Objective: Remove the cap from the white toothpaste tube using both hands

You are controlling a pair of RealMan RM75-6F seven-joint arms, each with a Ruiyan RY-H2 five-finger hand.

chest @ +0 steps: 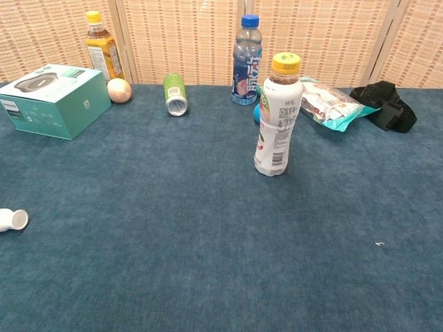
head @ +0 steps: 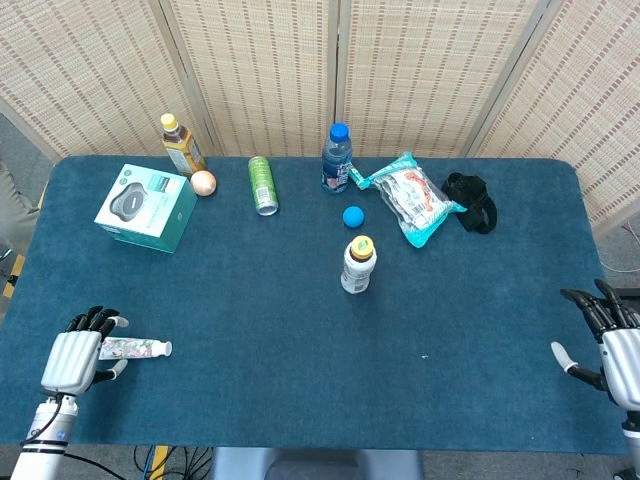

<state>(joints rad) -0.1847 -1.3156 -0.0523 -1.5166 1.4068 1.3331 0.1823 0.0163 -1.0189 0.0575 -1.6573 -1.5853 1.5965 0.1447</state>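
Observation:
The white toothpaste tube [head: 135, 348] lies flat near the table's front left edge, its white cap [head: 165, 348] pointing right. In the chest view only the cap end [chest: 14, 220] shows at the left border. My left hand [head: 79, 355] hovers at the tube's flat left end, fingers apart, covering that end; contact cannot be told. My right hand [head: 612, 342] is at the table's right front edge, fingers spread, holding nothing. Neither hand shows in the chest view.
A yellow-capped white bottle [head: 358, 264] stands mid-table. Behind it are a blue ball [head: 352, 216], blue-capped bottle [head: 336, 158], snack bag [head: 408, 198], black strap [head: 470, 202], green can [head: 262, 184], egg [head: 203, 183], tea bottle [head: 180, 144] and teal box [head: 146, 207].

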